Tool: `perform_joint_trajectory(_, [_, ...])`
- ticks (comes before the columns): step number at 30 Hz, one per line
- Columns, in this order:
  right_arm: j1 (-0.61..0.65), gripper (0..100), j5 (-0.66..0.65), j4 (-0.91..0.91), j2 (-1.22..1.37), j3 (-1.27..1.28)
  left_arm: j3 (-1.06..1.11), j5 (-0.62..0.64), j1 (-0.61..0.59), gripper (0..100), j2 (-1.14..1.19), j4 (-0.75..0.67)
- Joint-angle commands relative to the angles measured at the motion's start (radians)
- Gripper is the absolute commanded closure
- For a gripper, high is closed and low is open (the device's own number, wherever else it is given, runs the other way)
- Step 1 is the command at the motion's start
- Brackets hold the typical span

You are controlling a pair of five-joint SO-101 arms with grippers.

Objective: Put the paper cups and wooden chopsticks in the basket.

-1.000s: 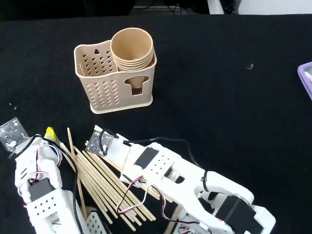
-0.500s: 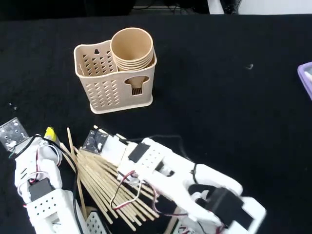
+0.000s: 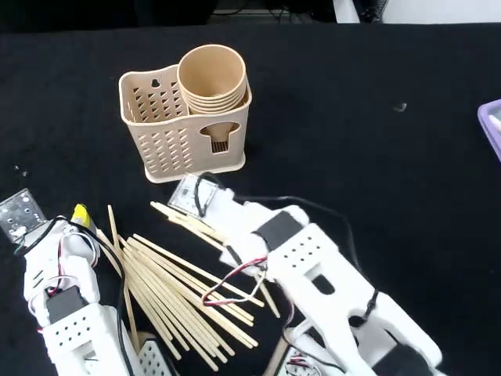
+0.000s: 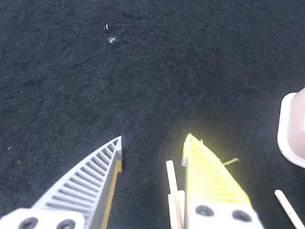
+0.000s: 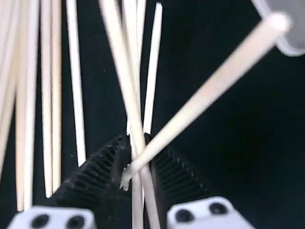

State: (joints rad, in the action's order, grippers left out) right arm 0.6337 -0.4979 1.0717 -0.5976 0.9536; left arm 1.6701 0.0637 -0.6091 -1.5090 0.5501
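Observation:
A beige perforated basket (image 3: 168, 133) stands at the table's far left, with a stack of paper cups (image 3: 211, 74) in its right compartment. Several wooden chopsticks (image 3: 168, 294) lie fanned on the black table in front of it. My right gripper (image 3: 213, 222) (image 5: 136, 141) is shut on a few chopsticks (image 5: 125, 81), lifted just in front of the basket; one of them (image 5: 217, 78) sticks out at an angle. At the near left, my left gripper (image 4: 152, 138) hangs open above the cloth, its yellow finger (image 3: 81, 213) beside a chopstick tip (image 4: 170, 188).
A purple object (image 3: 491, 124) shows at the right edge of the table. The basket's base (image 4: 290, 133) is close beside my right gripper. Black cloth lies bare to the right of and behind the basket.
My right gripper has risen out of the pile and moved toward the basket with a few chopsticks in it. The left arm has kept still.

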Motion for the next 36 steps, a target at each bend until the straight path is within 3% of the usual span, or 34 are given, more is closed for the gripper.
perform_joint_trajectory(1, [-0.020,98.7,-0.012,-0.072,-0.044,0.062,-0.031,-0.002,-0.012,79,-0.012,-0.021])
perform_joint_trajectory(5, [-0.025,97.7,-0.020,-0.112,-0.008,0.166,-0.031,-0.002,-0.012,79,-0.012,-0.020])
perform_joint_trajectory(12, [0.015,79.8,0.051,-0.114,0.033,0.156,-0.031,-0.002,-0.012,79,-0.012,-0.021])
perform_joint_trajectory(17, [0.095,78.9,0.058,-0.117,0.067,0.145,-0.031,-0.002,-0.012,79,-0.012,-0.020])
perform_joint_trajectory(22, [0.061,78.9,0.057,-0.196,0.156,0.143,-0.031,-0.002,-0.012,79,-0.012,-0.020])
perform_joint_trajectory(27, [-0.032,82.2,0.057,-0.221,0.217,0.099,-0.031,-0.002,-0.012,79,-0.012,-0.020])
perform_joint_trajectory(31, [-0.091,99.3,0.061,-0.219,0.166,0.079,-0.031,-0.002,-0.012,79,-0.012,-0.021])
perform_joint_trajectory(36, [-0.094,98.8,0.061,-0.126,0.022,0.077,-0.031,-0.002,-0.012,79,-0.012,-0.021])
